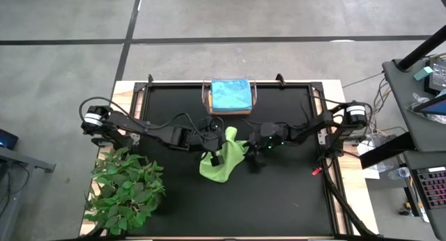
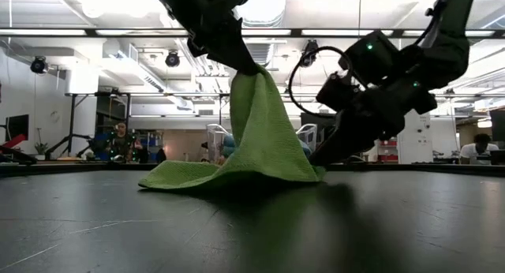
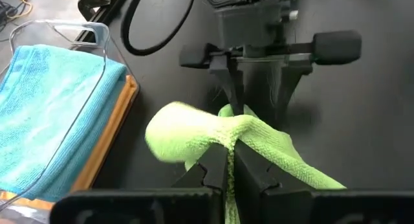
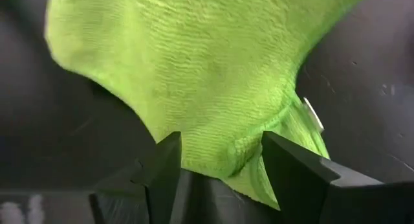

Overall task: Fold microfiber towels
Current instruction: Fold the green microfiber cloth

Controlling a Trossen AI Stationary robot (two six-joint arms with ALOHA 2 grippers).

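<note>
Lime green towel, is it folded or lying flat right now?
Neither: the lime green towel hangs peaked from the shut left gripper, its lower edge bunched on the table.

No readable text, label, brand, number or sign anywhere. Small white tag on lime green towel (image 4: 313, 114): nothing legible on it.

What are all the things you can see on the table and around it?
green towel: one, lime green, middle of the table, one part lifted, the rest on the table.
folded towels: a stack, light blue on top with orange showing below, in the bin.
bin: one, clear plastic, far edge of the table.
plant: one, leafy green, near left corner.
table: one, black top.
people: at least two, far off in the room behind.
left gripper: jaws shut on the green towel, holding it up.
right gripper: jaws open around the green towel's edge.
</note>
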